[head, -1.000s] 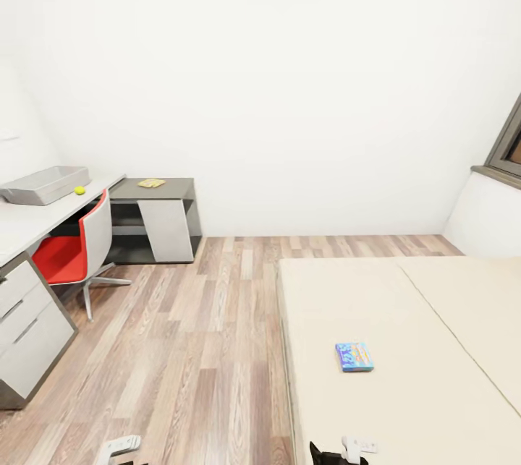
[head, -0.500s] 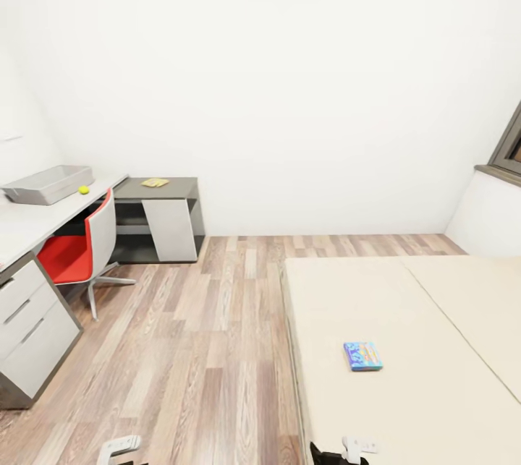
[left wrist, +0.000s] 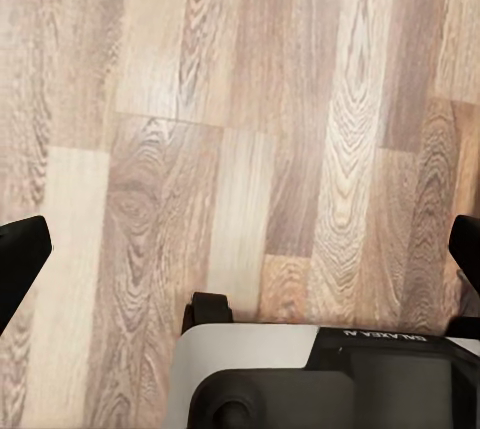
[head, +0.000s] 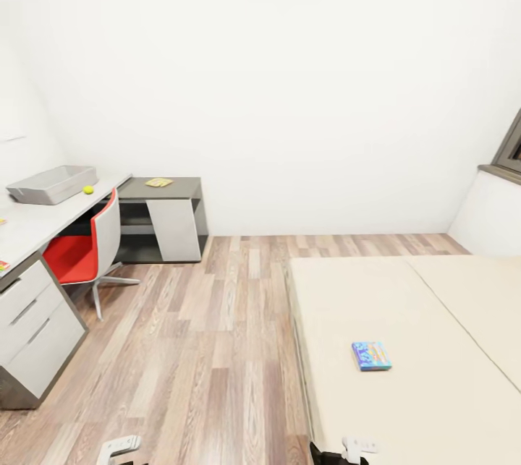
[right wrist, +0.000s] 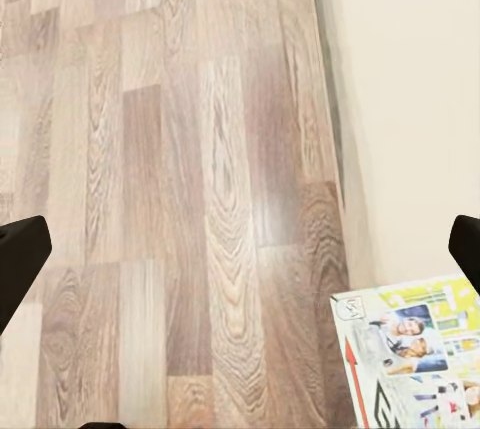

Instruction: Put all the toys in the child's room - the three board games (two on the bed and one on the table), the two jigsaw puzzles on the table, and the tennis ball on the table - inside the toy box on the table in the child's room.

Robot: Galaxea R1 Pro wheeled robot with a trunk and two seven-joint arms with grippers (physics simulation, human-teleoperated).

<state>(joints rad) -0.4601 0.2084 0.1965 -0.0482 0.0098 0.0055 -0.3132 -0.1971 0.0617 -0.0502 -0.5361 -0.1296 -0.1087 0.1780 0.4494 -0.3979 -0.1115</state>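
Head view, left to right: toy box (head: 51, 184) on the worktop (head: 32, 219) at 10 o'clock, tennis ball (head: 88, 189) beside it; small blue board game (head: 372, 355) on the bed (head: 405, 320) at 1 o'clock from the right claw (head: 359, 445), the nearer arm. Left claw (left wrist: 240, 269) spread wide; right claw likewise, another board game (right wrist: 420, 359) below.

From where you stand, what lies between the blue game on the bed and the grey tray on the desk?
In the head view, bare wood floor and a red chair lie between the blue game and the tray.
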